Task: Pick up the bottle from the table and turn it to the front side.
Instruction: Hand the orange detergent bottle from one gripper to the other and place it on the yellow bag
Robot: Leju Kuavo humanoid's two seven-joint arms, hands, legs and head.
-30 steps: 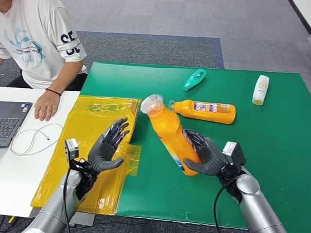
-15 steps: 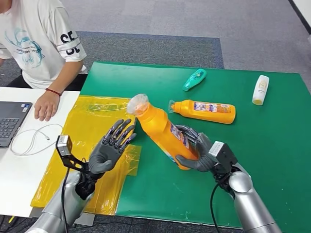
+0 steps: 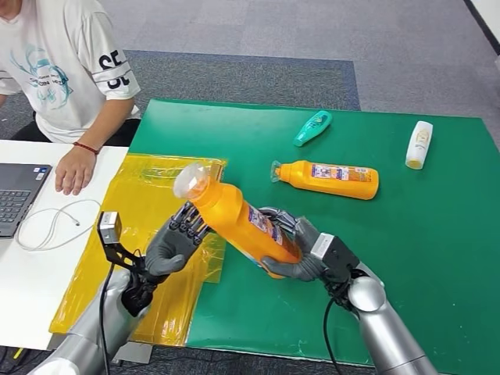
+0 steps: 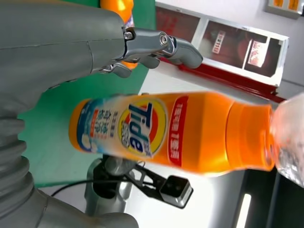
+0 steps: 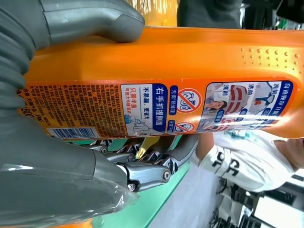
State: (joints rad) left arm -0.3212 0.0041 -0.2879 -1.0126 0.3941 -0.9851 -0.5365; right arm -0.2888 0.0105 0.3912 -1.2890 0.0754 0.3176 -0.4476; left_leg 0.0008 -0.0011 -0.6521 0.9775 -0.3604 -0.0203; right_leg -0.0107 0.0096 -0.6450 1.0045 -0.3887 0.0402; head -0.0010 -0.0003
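The robot's right hand (image 3: 294,251) grips the base of an orange detergent bottle (image 3: 239,221), held off the green table (image 3: 442,234) and tilted, its cap reaching over the left hand (image 3: 168,246), whose spread fingers hold nothing. The turn appears midway; next, bring the bottle's neck into the left hand for it to grasp.

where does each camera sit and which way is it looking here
Head view: high on the body, looking forward and down at the green table; both silver arms show, right hand gripping the orange bottle, left hand by its neck.
Left wrist view: behind the left hand, facing the bottle's front label.
Right wrist view: behind the right hand, facing its back label.
All share the bottle.
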